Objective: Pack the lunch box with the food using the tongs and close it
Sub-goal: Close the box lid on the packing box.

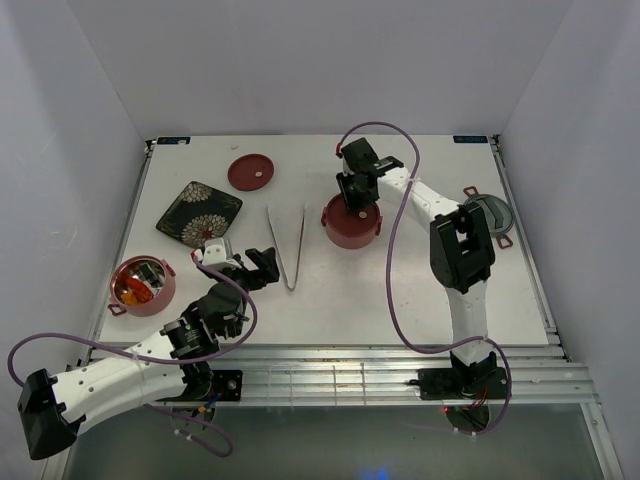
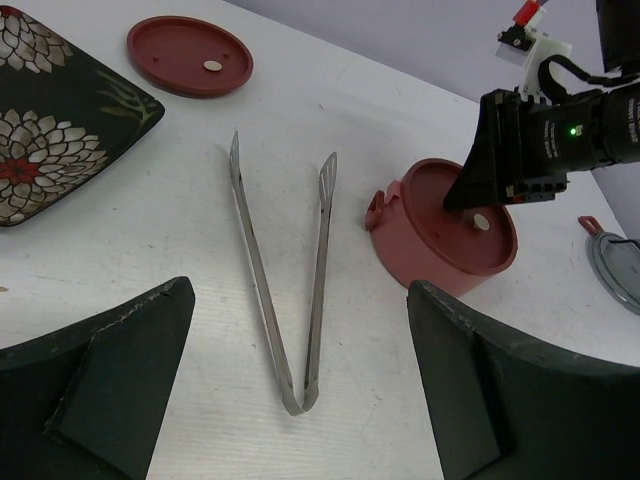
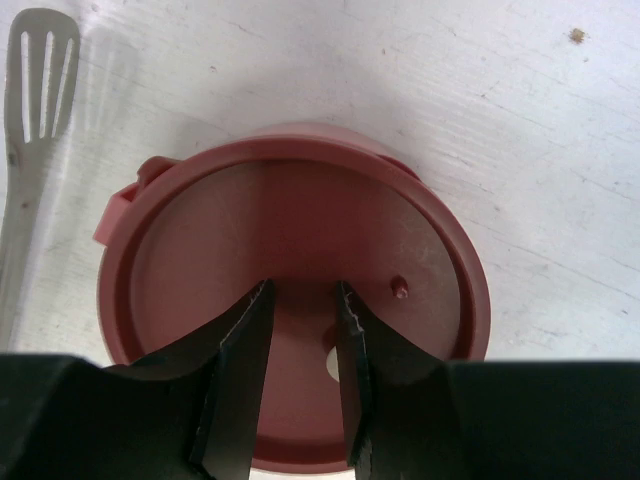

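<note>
Top view: our right claw (image 1: pixel 352 208) rests on the lid (image 3: pixel 300 220) of the lunch box tier (image 1: pixel 352 232) at centre. Its fingers are narrowly parted over a small pale knob (image 2: pixel 481 221) — gripping it or not, we cannot tell. At lower left, our left claw (image 1: pixel 262 268) is released wide, and the tongs (image 1: pixel 288 245) lie just beyond it. The food (image 1: pixel 140 288) sits in the open tier (image 1: pixel 168 285) at far lower left. To seat this lid well, we should press flat at its middle, then lift straight up.

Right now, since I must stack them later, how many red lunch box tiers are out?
2. An open tier with food sits at the near left; a lidded tier stands mid-table under the right tool.
</note>
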### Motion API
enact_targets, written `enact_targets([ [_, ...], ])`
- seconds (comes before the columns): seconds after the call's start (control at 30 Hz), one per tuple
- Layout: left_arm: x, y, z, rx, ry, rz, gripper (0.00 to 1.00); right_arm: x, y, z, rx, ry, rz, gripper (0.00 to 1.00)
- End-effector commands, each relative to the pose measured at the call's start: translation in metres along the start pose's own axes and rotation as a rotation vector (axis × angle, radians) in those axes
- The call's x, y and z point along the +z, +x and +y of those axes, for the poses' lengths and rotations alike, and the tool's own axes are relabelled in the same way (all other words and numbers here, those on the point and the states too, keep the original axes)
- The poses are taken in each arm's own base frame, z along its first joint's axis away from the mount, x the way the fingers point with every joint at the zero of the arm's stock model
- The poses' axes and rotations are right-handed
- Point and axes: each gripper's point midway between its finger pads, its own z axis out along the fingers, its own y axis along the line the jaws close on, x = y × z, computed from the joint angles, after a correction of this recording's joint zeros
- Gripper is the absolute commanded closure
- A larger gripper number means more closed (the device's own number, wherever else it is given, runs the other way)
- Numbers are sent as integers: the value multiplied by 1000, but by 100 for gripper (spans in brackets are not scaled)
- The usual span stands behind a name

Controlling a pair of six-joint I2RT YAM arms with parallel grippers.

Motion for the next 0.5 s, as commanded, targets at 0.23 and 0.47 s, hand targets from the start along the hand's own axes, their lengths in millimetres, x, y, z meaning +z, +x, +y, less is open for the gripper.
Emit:
enact_targets([
  [0.23,2,3,1,32,-11,-5,2,4,19,-5,0,-13,33,63],
  [0.47,5,-13,-18,21,16,2,2,-47,-17,-3,-5,-35,-85,63],
])
